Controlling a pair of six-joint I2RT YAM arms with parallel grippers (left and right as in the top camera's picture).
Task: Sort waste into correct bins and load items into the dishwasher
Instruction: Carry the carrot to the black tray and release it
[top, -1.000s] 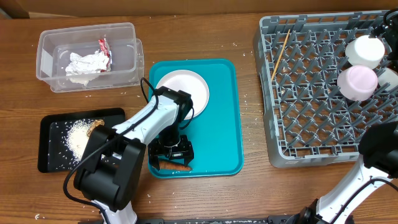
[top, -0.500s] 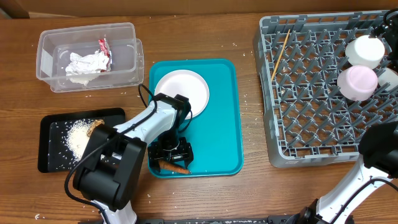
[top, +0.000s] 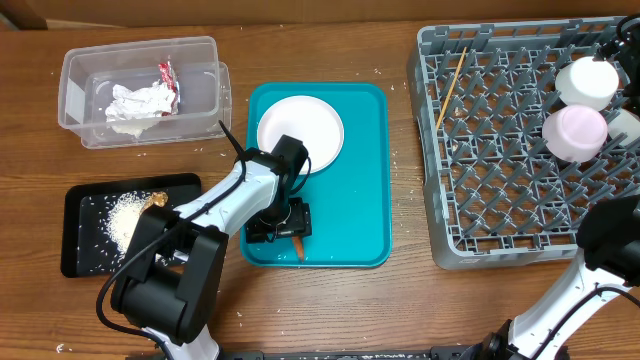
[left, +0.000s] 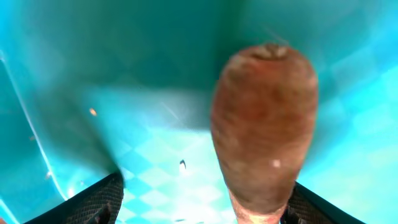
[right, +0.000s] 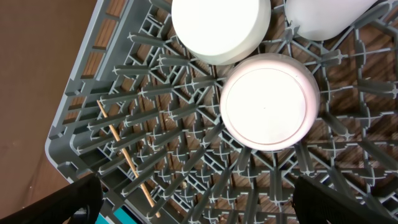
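A small orange carrot-like stick (left: 264, 130) lies on the teal tray (top: 360, 180) between the fingers of my left gripper (left: 205, 205). The jaws are open; the stick rests against the right finger (left: 317, 208), with a gap to the left finger (left: 93, 205). From above, the stick (top: 300, 247) pokes out near the tray's front edge below the gripper (top: 280, 225). The white plate (top: 300, 133) sits at the tray's far end. My right gripper (right: 202, 199) hangs open over the grey dish rack (right: 93, 112), above a white bowl (right: 269, 101), a cup (right: 221, 28) and the wooden stick (right: 121, 152).
The clear tub (top: 75, 75) at the back left holds a crumpled napkin (top: 135, 103) and a red-and-white wrapper (top: 167, 80). The black tray (top: 85, 255) at the front left holds rice (top: 125, 215) and a brown food piece (top: 155, 200). The dish rack (top: 500, 190) fills the right side.
The teal tray and plate have slid away from the table's front edge. The carrot stick has turned from lying crosswise to pointing lengthwise between the left fingers. The right arm has not moved.
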